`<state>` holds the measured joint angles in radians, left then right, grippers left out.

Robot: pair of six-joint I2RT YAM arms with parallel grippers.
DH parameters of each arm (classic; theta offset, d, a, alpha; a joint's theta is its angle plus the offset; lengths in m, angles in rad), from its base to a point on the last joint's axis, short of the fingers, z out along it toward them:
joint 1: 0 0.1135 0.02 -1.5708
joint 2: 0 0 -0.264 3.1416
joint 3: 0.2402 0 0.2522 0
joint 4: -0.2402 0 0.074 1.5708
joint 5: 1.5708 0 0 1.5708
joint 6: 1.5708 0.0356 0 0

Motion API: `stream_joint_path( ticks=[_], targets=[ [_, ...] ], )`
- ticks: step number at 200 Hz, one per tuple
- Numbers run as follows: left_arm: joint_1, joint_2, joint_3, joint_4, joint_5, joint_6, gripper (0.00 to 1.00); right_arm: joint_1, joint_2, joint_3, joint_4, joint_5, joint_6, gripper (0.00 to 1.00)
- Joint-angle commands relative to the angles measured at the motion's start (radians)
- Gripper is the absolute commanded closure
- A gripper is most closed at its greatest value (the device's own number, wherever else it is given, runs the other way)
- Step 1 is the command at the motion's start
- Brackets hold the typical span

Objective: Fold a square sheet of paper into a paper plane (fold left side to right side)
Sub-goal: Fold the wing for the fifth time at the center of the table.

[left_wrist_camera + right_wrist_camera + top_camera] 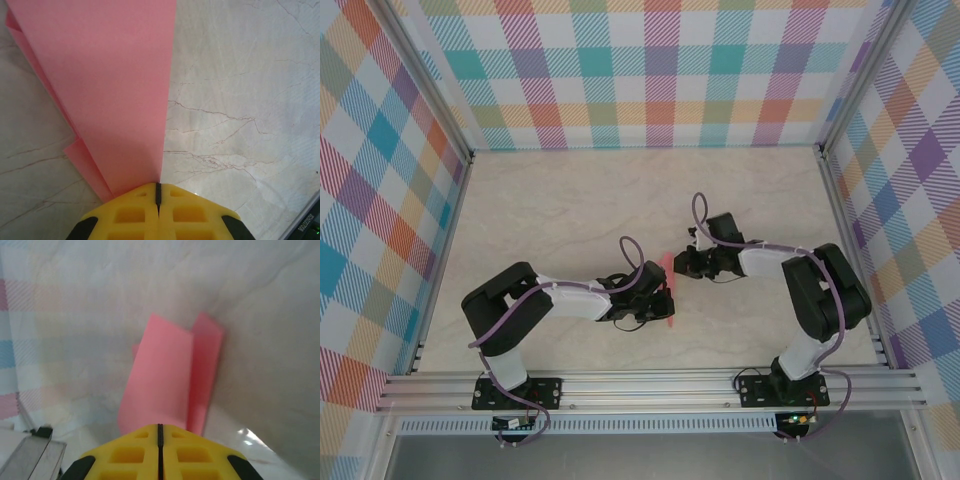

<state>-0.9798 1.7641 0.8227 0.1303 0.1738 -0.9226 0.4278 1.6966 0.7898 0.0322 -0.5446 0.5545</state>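
The salmon-pink sheet of paper (665, 263) is folded lengthwise into a narrow, layered shape with a centre crease. It spans the gap between my two grippers at the table's middle. My left gripper (658, 303) is shut on its near end. In the left wrist view the paper (105, 85) runs straight out from the closed yellow fingers (130, 210) of the left gripper (158, 186), with a lower flap showing at its left. My right gripper (680, 262) is shut just above the far end. There the paper (165, 375) fans out ahead of the right gripper (160, 427) as two panels.
The pale marbled table (570, 210) lies open behind and to both sides of the arms. Checked walls (660, 60) enclose it on three sides. An aluminium rail (650, 385) carrying the arm bases runs along the near edge.
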Motion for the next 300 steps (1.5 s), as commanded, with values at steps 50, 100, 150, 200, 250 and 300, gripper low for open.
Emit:
stream_joint_path(
  ticks=[50, 100, 150, 200, 250, 300],
  targets=[
    [-0.016, -0.026, -0.018, -0.117, 0.015, 0.041, 1.00, 0.020, 0.159, 0.077, 0.031, -0.004, 0.035, 0.92],
    [-0.016, -0.098, -0.042, -0.057, 0.032, 0.077, 0.99, 0.029, 0.203, 0.116, -0.078, 0.071, -0.003, 0.92],
    [-0.017, -0.182, -0.070, 0.068, 0.088, 0.113, 1.00, 0.042, 0.208, 0.121, -0.098, 0.083, -0.015, 0.92],
    [-0.007, -0.089, -0.061, 0.192, 0.162, 0.070, 1.00, 0.048, 0.204, 0.131, -0.121, 0.095, -0.024, 0.92],
    [0.013, -0.037, -0.060, 0.184, 0.157, 0.059, 1.00, 0.049, 0.204, 0.132, -0.139, 0.108, -0.036, 0.92],
    [0.018, -0.066, -0.079, 0.174, 0.143, 0.059, 1.00, 0.050, 0.212, 0.140, -0.145, 0.110, -0.038, 0.92]
  ],
)
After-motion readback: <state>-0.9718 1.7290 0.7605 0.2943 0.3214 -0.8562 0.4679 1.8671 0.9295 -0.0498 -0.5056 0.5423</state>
